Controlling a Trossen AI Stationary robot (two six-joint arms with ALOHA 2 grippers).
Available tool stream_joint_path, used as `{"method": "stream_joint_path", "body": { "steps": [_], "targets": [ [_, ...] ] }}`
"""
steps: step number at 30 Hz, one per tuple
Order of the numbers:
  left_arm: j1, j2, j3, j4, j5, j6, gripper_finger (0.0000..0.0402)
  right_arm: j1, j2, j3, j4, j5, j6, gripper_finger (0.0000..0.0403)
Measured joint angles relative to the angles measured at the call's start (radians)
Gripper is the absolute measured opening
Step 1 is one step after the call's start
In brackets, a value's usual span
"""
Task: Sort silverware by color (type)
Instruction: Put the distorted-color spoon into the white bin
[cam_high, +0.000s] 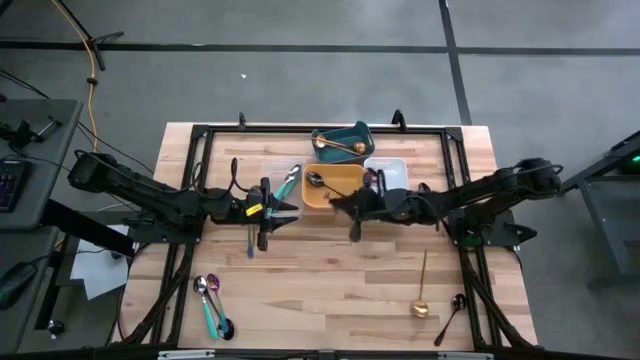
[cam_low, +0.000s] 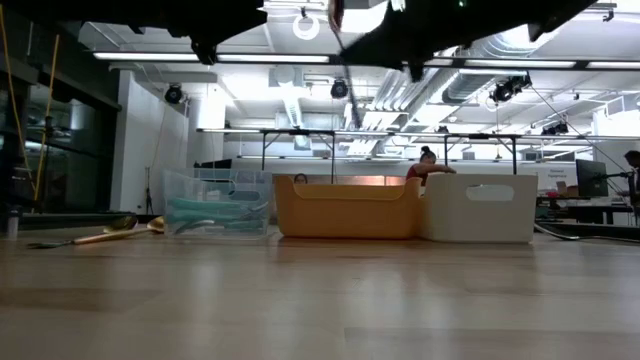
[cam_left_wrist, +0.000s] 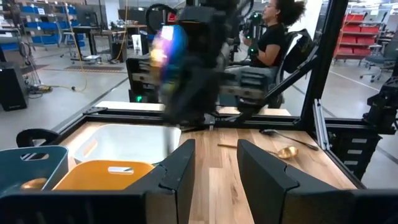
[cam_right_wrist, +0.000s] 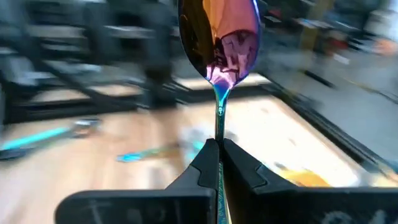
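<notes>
Silverware lies scattered over my wooden table (cam_high: 330, 270), and one piece is in the air: an iridescent spoon (cam_right_wrist: 219, 37), its bowl glowing orange, pink and purple, its thin stem shading to teal. My right gripper (cam_right_wrist: 217, 163) is clamped on that stem, with the bowl standing up beyond the fingertips. From above, that gripper (cam_high: 352, 205) sits near the middle of the table, just beside the orange tray (cam_high: 333, 187).

My left gripper (cam_high: 283, 210) hovers left of centre with its fingers apart and nothing between them — the wrist camera shows the bare gap (cam_left_wrist: 214, 163).

Four trays cluster at the far edge. The teal tray (cam_high: 343, 140) holds a gold spoon (cam_high: 337, 146). The orange tray holds a dark spoon (cam_high: 318, 181). The white tray (cam_high: 388, 169) lies next to the orange one; I cannot tell what is in it, as the right arm covers part of it.

A teal-handled utensil (cam_high: 288, 182) lies in a clear tray just left of the orange tray. Near the front left corner, a pinkish spoon (cam_high: 200, 286) and another teal-handled spoon (cam_high: 212, 310) lie close together with other pieces I cannot separate. Front right, a long gold spoon (cam_high: 422, 292) lies beside a black spoon (cam_high: 450, 315). In the table-level view another gold utensil (cam_low: 95, 235) appears at the left, beside the clear tray.
</notes>
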Motion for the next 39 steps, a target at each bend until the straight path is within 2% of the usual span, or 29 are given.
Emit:
{"method": "stream_joint_path", "body": {
  "steps": [5, 8, 13, 17, 21, 29, 39],
  "targets": [
    [0.0, 0.0, 0.0, 0.012, 0.001, -0.011, 0.0113, -0.018, -0.161, 0.0, -0.359, 0.256, 0.153, 0.0],
    [0.0, 0.0, 0.0, 0.01, 0.001, -0.02, 0.0113, -0.048, -0.236, 0.0, -0.554, 0.308, 0.278, 0.0],
    [0.0, 0.0, 0.0, 0.013, 0.001, -0.036, 0.0113, -0.105, -0.263, 0.0, -0.743, 0.296, 0.419, 0.0],
    [0.0, 0.0, 0.0, 0.013, 0.002, -0.036, 0.0113, -0.158, -0.234, 0.0, -0.841, 0.212, 0.5, 0.0],
    [0.0, -0.001, 0.0, 0.014, 0.003, -0.036, 0.0113, -0.201, -0.215, -0.001, -0.897, 0.179, 0.532, 0.0],
    [0.0, -0.001, 0.0, 0.01, 0.003, -0.036, 0.0113, -0.256, -0.212, -0.001, -0.898, 0.103, 0.533, 0.0],
    [0.0, -0.001, 0.0, 0.005, 0.003, -0.037, 0.0113, -0.263, -0.212, -0.001, -0.899, 0.084, 0.552, 0.0]
  ]
}}
